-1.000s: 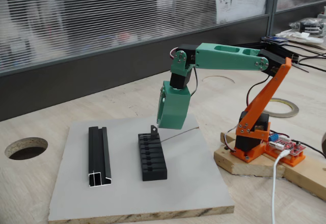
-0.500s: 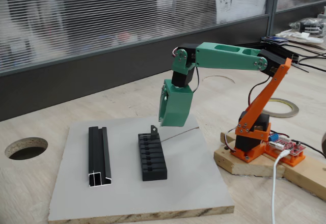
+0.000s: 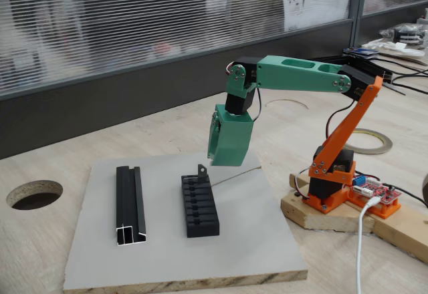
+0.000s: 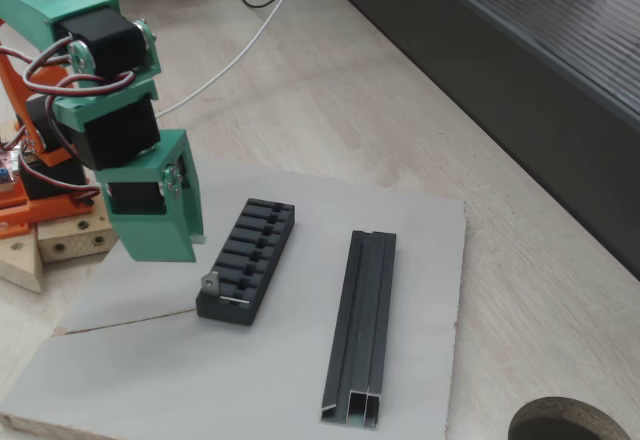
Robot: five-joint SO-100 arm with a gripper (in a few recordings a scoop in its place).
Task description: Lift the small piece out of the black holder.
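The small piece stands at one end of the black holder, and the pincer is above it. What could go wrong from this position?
1. The small piece is tiny and thin, so the pincer may close beside it and miss.
2. The piece sits in the end slot of the black holder; a low descent could strike the holder and push it across the grey board.

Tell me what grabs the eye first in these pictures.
The green and orange robot arm stands out, its gripper hanging above the grey board. Below it lies the short black slotted holder, a tiny grey metal tab standing at one end, beside a long black channel rail.
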